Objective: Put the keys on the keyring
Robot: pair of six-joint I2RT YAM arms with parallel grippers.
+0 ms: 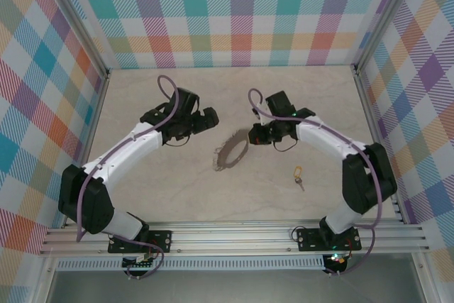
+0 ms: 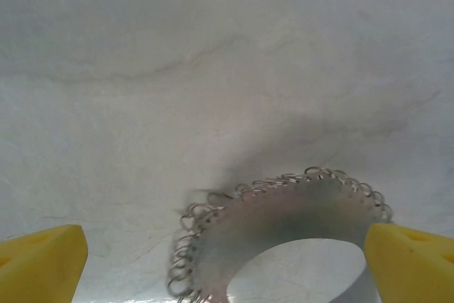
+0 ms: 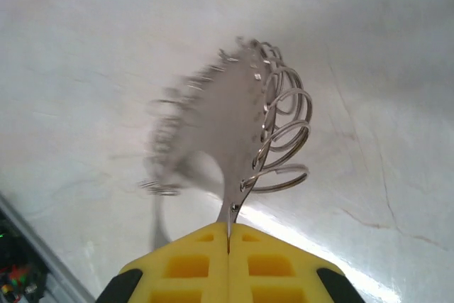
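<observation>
The keyring (image 1: 232, 152), a large grey metal ring edged with small wire loops, is near the middle of the table. My right gripper (image 1: 253, 135) is shut on its right edge. In the right wrist view the yellow pads (image 3: 191, 264) pinch the flat rim of the keyring (image 3: 227, 129), which stands tilted up from the table. My left gripper (image 1: 212, 119) hovers open to the upper left of the ring. Its yellow fingertips (image 2: 42, 260) stand wide apart with the keyring (image 2: 284, 211) below and between them, untouched. The small gold-headed key (image 1: 299, 177) lies alone on the table, right of the ring.
The pale marbled table (image 1: 156, 189) is closed in by chequered walls (image 1: 234, 12) at the back and both sides. An aluminium rail (image 1: 234, 235) runs along the near edge by the arm bases. There is free room around the key.
</observation>
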